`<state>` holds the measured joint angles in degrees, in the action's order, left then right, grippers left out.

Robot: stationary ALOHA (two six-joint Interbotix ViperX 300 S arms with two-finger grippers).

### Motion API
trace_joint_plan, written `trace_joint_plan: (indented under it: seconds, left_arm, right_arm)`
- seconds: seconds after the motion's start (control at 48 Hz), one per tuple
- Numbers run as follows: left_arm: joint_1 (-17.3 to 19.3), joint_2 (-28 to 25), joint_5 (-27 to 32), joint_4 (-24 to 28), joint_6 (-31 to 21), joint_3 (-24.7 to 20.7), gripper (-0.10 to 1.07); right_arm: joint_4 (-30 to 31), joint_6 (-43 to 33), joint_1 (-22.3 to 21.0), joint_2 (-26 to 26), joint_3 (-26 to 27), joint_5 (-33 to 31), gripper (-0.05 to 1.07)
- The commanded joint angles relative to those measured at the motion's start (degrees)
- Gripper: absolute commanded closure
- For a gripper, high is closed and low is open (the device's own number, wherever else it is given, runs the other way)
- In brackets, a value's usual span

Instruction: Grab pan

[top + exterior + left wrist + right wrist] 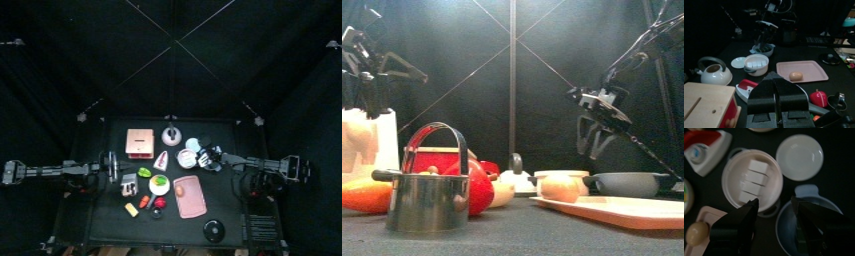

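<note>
Right arm poised over the pan at the counter's right side

The right gripper (772, 210) hangs with fingers apart straddling the rim of the pan (821, 225), just beside the white dish (751, 178); it looks rigid, smooth, probably slippery, so pinch the rim. The left gripper (777, 89), fingers together, rests well apart.

Kettle (713, 71), pink tray (801, 70), egg (796, 75)

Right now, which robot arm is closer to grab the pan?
The right one. Its tool hangs open directly above the pan, one finger over the rim. The left tool is shut and far across the table, with the white dish between it and the pan.
</note>
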<state>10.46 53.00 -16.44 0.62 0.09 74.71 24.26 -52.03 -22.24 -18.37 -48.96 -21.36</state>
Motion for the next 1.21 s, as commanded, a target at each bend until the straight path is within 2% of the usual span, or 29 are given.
trace_joint_plan:
  seconds: [0.0, 0.125, 0.167, 0.292, 0.417, 0.604, 0.708, 0.771, 1.0, 1.062, 1.188]
  left_arm:
    - [0.1, -0.4, 2.7, -1.0, 0.0, -2.9, 0.99]
    - [-0.1, -0.4, 6.4, -2.5, -0.2, -5.4, 0.95]
    - [-0.2, -0.4, 8.1, -3.3, -0.2, -6.7, 0.92]
    - [-1.1, -2.2, 13.4, -5.6, -0.1, -10.6, 0.76]
    - [-2.4, -5.9, 15.9, -6.8, -0.2, -13.1, 0.54]
    - [-3.3, -13.1, 17.8, -7.2, 0.0, -16.5, 0.15]
    - [-3.8, -15.8, 20.6, -7.3, -0.1, -18.7, -0.01]
    - [-4.1, -17.1, 22.4, -7.4, -0.2, -20.0, -0.05]
    - [-5.0, -23.4, 30.9, -8.2, -0.3, -25.6, -0.04]
    - [-4.8, -25.3, 35.5, -8.0, -0.3, -28.1, -0.04]
    - [-4.0, -28.9, 48.9, -7.7, -0.7, -34.5, -0.04]
  right_arm:
    - [3.4, 0.1, -1.1, -2.5, 0.3, 10.2, 0.14]
    - [7.3, 0.1, -3.2, -4.0, -0.5, 21.7, 0.14]
    - [8.4, 0.2, -4.3, -4.2, -1.1, 25.9, 0.14]
    - [11.1, 1.1, -6.4, -4.8, -2.7, 33.3, 0.15]
    - [14.5, 0.9, -8.9, -6.1, -5.4, 38.7, 0.15]
    - [14.8, 1.0, -9.3, -7.6, -8.9, 42.7, 0.15]
    - [14.3, 1.0, -9.1, -8.7, -10.4, 43.9, 0.15]
    - [14.2, 1.0, -8.9, -9.2, -11.0, 44.7, 0.15]
    - [14.1, 1.1, -8.8, -10.8, -11.3, 45.3, 0.15]
    - [14.0, 1.1, -8.8, -10.6, -11.8, 45.4, 0.15]
    - [14.0, 1.1, -8.8, -10.3, -11.9, 45.4, 0.15]
